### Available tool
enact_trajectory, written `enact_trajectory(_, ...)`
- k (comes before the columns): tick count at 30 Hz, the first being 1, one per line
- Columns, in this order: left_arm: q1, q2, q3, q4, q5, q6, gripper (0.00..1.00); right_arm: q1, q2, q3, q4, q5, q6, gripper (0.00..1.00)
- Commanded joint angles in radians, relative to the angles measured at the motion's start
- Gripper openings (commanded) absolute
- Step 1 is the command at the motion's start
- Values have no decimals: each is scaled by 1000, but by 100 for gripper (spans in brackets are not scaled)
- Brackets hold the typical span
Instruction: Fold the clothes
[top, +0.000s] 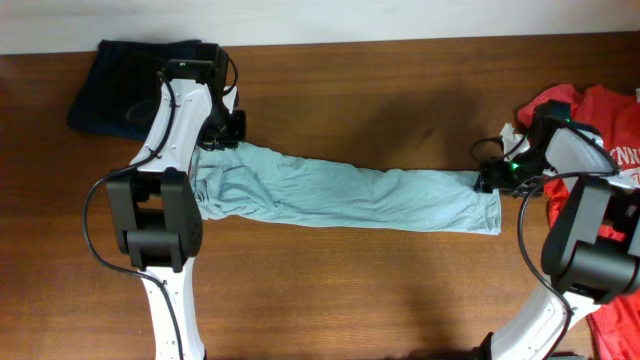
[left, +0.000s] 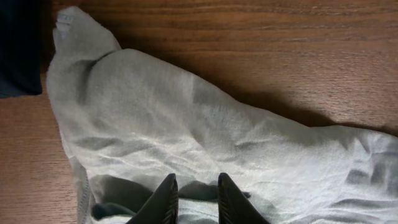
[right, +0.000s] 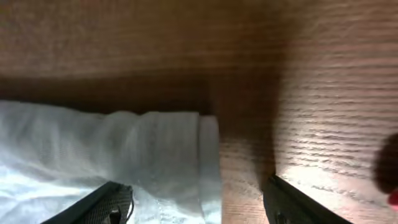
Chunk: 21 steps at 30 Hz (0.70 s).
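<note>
Navy garment (top: 130, 85) lies beside left tool (left: 196, 178) part open above grey-teal T-shirt (top: 340, 195); right tool (right: 196, 186) spread, red T-shirt (top: 600, 115) beside.

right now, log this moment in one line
grey-teal t-shirt: bunched into long strip | left gripper: part open over one end | right gripper: open over other end

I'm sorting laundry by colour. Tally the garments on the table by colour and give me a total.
Pale grey-teal T-shirt: 1
Dark navy garment: 1
Red T-shirt: 1, if all the red cloth is one piece
Total: 3
</note>
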Motion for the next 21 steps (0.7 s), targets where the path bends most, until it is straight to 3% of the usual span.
enact_trajectory(1,8,8,-3,0,-3,-10,22,2,19,-103,68,-3,-1,69)
enact_trajectory(2,10,8,-3,0,-3,-10,22,1,19,-112,77,-12,2,67)
enact_trajectory(4,14,8,-3,0,-2,-10,22,2,19,-123,86,-26,35,42)
enact_trajectory(6,19,8,-3,1,3,-10,22,2,19,-123,86,-26,50,32)
enact_trajectory(11,59,5,41,0,135,-9,21,1,19,-123,95,-25,50,32)
enact_trajectory(12,68,5,53,0,159,-9,21,1,19,-124,97,-25,50,37)
enact_trajectory(13,85,4,82,-2,202,-9,21,2,19,-124,97,-25,50,54)
enact_trajectory(16,115,4,134,-12,257,-9,21,5,19,-126,97,-26,50,62)
enact_trajectory(20,154,4,169,-29,260,-9,21,21,19,-137,97,-26,50,61)
enact_trajectory(21,163,4,169,-36,259,-8,21,31,19,-149,101,-26,50,48)
